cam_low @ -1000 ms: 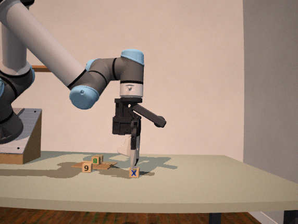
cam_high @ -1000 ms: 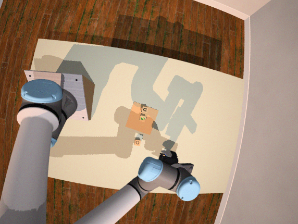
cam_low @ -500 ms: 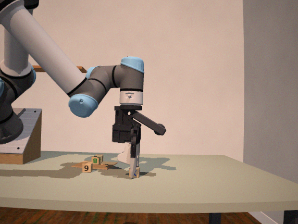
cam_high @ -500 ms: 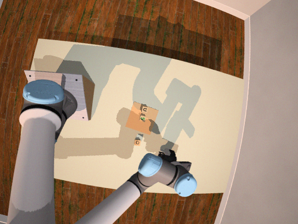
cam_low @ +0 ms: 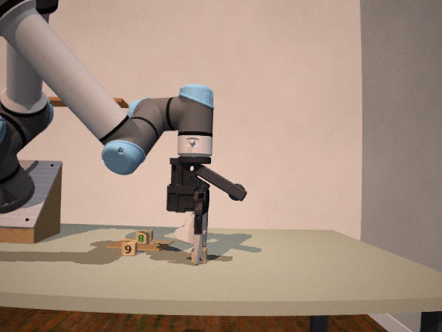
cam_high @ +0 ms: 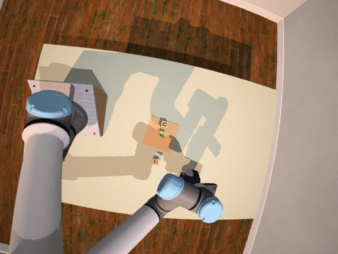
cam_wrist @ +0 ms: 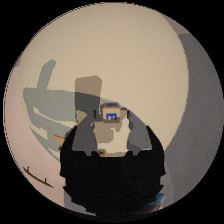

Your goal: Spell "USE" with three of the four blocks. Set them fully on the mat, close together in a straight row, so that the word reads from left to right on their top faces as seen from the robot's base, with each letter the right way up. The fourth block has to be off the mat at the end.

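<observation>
While my claw [cam_low: 198, 259] [cam_wrist: 111, 110] stands part-open at the fourth block [cam_low: 204, 255] [cam_wrist: 111, 112], grip unclear, O block [cam_high: 155, 161] [cam_low: 129, 249] off the mat [cam_high: 156, 141] [cam_low: 154, 249], near U and S, fourth's letter half hidden by my finger.

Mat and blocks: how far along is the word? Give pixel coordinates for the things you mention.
The U block [cam_high: 164, 124] [cam_low: 150, 234] and S block [cam_high: 162, 134] [cam_low: 142, 238] sit on the mat [cam_high: 153, 136] [cam_low: 154, 248] [cam_wrist: 58, 140]. The O block [cam_high: 156, 162] [cam_low: 129, 249] is off it. Nothing is in hand: the pincer [cam_high: 189, 175] [cam_low: 198, 255] [cam_wrist: 111, 110] stands open around the blue-lettered block [cam_low: 204, 255] [cam_wrist: 111, 109], left to set beside S.

Pale grey arm tubes [cam_high: 39, 183] [cam_low: 67, 69], dark grey joints [cam_high: 185, 197] [cam_low: 195, 117], light blue rounded caps [cam_high: 210, 209] [cam_low: 124, 157], black pincer [cam_high: 190, 176] [cam_low: 199, 259] [cam_wrist: 111, 110] body
</observation>
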